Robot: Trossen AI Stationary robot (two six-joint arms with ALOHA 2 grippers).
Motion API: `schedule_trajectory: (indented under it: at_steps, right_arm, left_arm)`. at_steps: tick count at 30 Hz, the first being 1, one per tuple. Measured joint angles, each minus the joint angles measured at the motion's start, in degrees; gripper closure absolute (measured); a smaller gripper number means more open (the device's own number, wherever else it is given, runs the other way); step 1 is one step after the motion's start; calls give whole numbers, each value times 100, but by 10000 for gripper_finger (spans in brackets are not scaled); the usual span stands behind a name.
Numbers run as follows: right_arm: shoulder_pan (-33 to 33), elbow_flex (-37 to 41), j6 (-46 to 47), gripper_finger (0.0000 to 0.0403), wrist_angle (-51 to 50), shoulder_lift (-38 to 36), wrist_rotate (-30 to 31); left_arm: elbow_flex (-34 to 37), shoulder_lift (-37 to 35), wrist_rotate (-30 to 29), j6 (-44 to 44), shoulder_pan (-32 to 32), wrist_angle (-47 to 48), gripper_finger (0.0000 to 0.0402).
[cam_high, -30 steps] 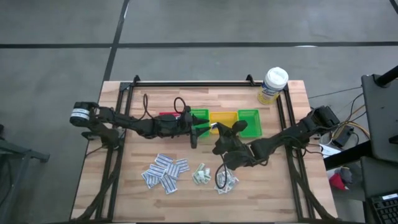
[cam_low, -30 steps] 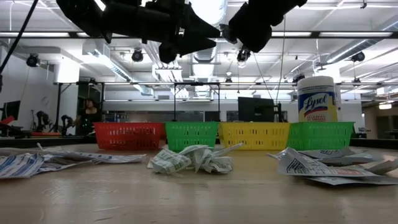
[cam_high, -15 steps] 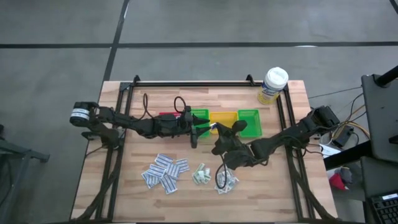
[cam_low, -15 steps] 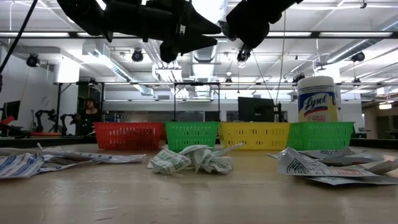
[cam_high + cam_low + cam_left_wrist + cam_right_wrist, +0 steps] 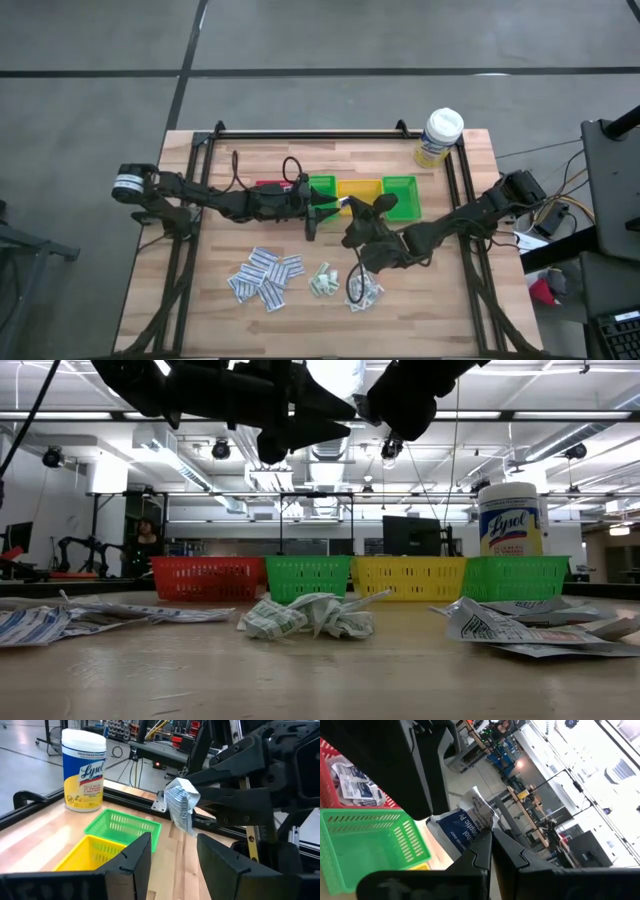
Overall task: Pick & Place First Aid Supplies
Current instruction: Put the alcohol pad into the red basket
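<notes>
Crumpled white packet (image 5: 470, 822) with blue print, pinched at its lower edge between the closed fingers of the right gripper (image 5: 491, 840); same packet (image 5: 182, 811) hanging in the air just ahead of the left gripper (image 5: 172, 852), beyond its fingertips and apart from them. Left gripper's fingers partly open, nothing between them. In the high view, both grippers nearly meeting above the row of bins: left gripper (image 5: 330, 203) reaching in over the near green bin (image 5: 322, 187), right gripper (image 5: 352, 208) just beside it over the yellow bin (image 5: 360, 187). Held well above the table, as the low view puts both arms at the top of the picture.

More packets down on the table (image 5: 210, 290): a fan of blue-printed strips (image 5: 265, 276) to the left, a small green-printed cluster (image 5: 323, 281) in the middle, another heap (image 5: 364, 291) under the right arm. A few packets lying in the red bin (image 5: 350, 780). Second green bin (image 5: 401, 196) at the right end of the row, yellow-labelled wipes canister (image 5: 439, 137) near the far right corner.
</notes>
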State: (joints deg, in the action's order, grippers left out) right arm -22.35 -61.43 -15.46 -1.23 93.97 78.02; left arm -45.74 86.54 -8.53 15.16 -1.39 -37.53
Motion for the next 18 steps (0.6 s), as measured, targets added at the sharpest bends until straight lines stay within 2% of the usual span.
schedule_trajectory:
  at_steps: [8, 18]
  right_arm:
    - [-2, 4, -31, 394, -144, 0, 7]
    - [-2, 4, 46, 394, -80, 0, -60]
  left_arm:
    - [2, -237, -1, -21, 0, 375, 248]
    - [7, -225, -3, 108, 0, 220, 248]
